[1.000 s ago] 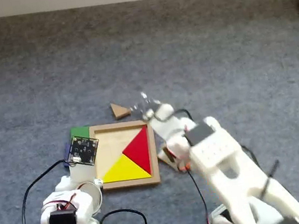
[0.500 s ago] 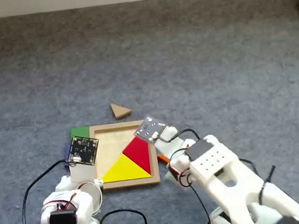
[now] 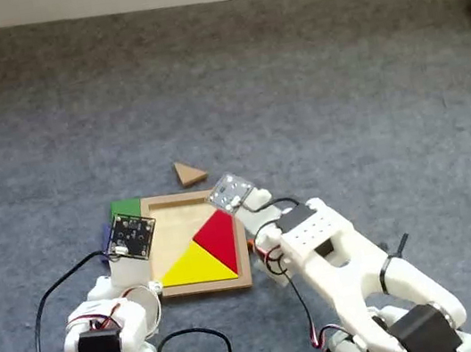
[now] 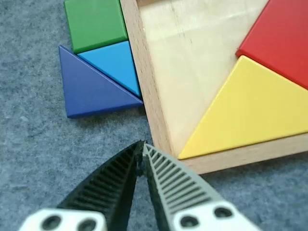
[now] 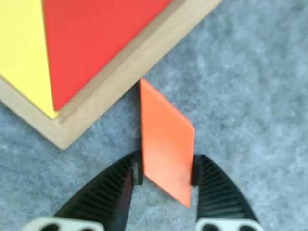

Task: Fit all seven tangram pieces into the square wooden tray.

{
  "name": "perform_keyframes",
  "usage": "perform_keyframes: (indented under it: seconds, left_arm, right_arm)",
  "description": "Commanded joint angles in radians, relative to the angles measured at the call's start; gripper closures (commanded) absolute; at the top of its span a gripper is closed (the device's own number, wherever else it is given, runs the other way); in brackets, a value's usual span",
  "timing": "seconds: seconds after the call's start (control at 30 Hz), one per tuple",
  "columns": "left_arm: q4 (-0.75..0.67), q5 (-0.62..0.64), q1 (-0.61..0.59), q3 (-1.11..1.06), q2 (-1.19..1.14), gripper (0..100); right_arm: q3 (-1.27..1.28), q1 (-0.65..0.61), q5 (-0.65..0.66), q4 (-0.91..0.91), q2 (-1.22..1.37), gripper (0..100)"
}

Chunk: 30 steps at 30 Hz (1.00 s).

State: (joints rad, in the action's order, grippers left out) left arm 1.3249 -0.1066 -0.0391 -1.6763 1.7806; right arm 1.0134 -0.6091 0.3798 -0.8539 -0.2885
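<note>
From above, the right arm (image 3: 318, 239) is masking part of the wooden tray's (image 3: 204, 287) right rim. The left gripper (image 4: 141, 147) is sitting closed and empty at the tray's rim. The right gripper (image 5: 164, 171) is pinching the orange parallelogram (image 5: 166, 139), its long axis pointing at the rim, tip touching.

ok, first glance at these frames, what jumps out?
The red triangle and yellow triangle already lying in the wooden tray, bright against the grey carpet. Next, the orange parallelogram pinched by the right end effector just outside the tray's rim. A green square, light blue triangle and dark blue triangle cluster off the tray's opposite side.
</note>
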Motion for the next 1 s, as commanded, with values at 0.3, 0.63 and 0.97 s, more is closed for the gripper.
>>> perform_keyframes:
  seconds: [0.3, 0.63, 0.97]
  left_arm:
    - [0.003, -0.005, 0.008, -0.019, 0.038, 100]
    - [0.003, -0.005, 0.008, -0.019, 0.038, 100]
    - [0.003, -0.005, 0.008, -0.019, 0.038, 100]
  right_arm:
    - [-0.019, 0.104, 0.064, -0.143, -0.358, 98.7]
    - [-0.18, 0.077, 0.245, -0.188, -0.386, 98.7]
    - [-0.42, -0.058, 0.405, -0.024, -0.035, 98.7]
